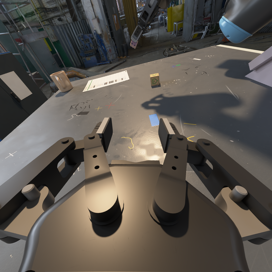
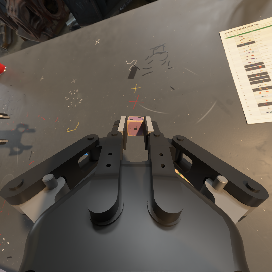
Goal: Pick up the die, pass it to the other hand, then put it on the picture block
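Observation:
My right gripper [image 2: 135,125] is shut on the die [image 2: 135,126], a pink cube with tan edges and black pips, and holds it high above the grey table [image 2: 191,147]. In the left wrist view the right gripper [image 1: 134,42] hangs at the top with the die [image 1: 134,44] at its tip. My left gripper [image 1: 135,132] is open and empty low over the table [image 1: 58,132]. The picture block [image 1: 154,79], a wooden cube with green drawings, stands upright on the table far ahead of the left gripper.
A beige mug [image 1: 61,81] and a printed sheet [image 1: 106,82] lie near the table's far left edge; the sheet also shows in the right wrist view [image 2: 250,73]. A blue tape strip [image 1: 153,120] lies by my left fingers. A red object [image 2: 2,68] sits at the left edge.

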Motion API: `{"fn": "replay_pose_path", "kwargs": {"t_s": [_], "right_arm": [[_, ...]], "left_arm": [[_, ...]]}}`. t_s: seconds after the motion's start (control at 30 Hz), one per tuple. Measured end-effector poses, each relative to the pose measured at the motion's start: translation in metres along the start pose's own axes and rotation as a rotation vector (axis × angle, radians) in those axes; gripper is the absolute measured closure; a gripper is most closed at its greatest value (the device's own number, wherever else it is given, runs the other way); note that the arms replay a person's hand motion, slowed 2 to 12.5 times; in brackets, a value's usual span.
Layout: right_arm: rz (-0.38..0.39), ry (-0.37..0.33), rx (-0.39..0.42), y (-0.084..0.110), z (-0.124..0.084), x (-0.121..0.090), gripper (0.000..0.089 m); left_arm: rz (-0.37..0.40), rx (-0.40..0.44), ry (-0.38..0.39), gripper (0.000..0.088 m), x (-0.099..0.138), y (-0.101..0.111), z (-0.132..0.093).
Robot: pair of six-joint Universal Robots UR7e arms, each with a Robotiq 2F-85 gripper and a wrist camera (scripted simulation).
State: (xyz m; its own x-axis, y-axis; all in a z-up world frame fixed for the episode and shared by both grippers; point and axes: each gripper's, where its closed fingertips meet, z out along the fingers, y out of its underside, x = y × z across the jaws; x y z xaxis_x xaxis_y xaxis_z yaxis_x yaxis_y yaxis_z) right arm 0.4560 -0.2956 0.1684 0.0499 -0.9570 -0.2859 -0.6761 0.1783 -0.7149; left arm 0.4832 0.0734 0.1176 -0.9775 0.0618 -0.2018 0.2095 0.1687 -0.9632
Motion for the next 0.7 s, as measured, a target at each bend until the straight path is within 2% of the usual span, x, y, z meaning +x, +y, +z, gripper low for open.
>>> {"fn": "replay_pose_path", "kwargs": {"t_s": [0.37, 0.7], "right_arm": [[-0.018, 0.075, -0.113, 0.019, -0.008, 0.019, 0.0694], [-0.021, 0.091, -0.227, 0.039, -0.009, 0.025, 0.0694]], "left_arm": [[-0.009, -0.001, 0.005, 0.0338, 0.000, 0.002, 0.000], [-0.016, -0.001, 0.008, 0.0376, 0.000, 0.003, 0.000]]}}
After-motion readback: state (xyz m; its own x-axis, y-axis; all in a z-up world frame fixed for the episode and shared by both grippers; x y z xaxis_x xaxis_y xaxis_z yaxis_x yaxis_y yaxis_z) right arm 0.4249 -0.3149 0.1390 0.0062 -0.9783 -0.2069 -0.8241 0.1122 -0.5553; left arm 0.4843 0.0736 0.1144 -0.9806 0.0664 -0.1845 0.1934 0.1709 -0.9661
